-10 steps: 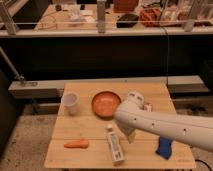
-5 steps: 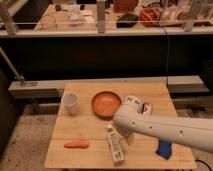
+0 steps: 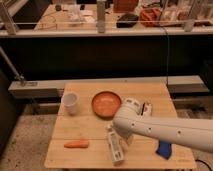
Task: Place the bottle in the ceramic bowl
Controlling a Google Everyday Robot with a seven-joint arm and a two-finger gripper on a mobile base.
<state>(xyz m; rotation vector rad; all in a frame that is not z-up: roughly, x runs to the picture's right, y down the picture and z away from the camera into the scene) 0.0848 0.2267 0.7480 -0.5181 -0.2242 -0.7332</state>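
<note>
On the wooden worktop (image 3: 85, 128), the bottle (image 3: 116, 148) lies near the bowl (image 3: 106, 103).
Gripper (image 3: 112, 132) at bottle's top, grip cannot be told; label unreadable.

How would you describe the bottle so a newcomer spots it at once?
On the wooden table, look near the front edge, closer to the camera than the orange bowl. The bottle lies flat there, with the robot's hand at its far end, beside an orange carrot-like piece. It is slim, white and lying down, unlike the upright white cup.
</note>
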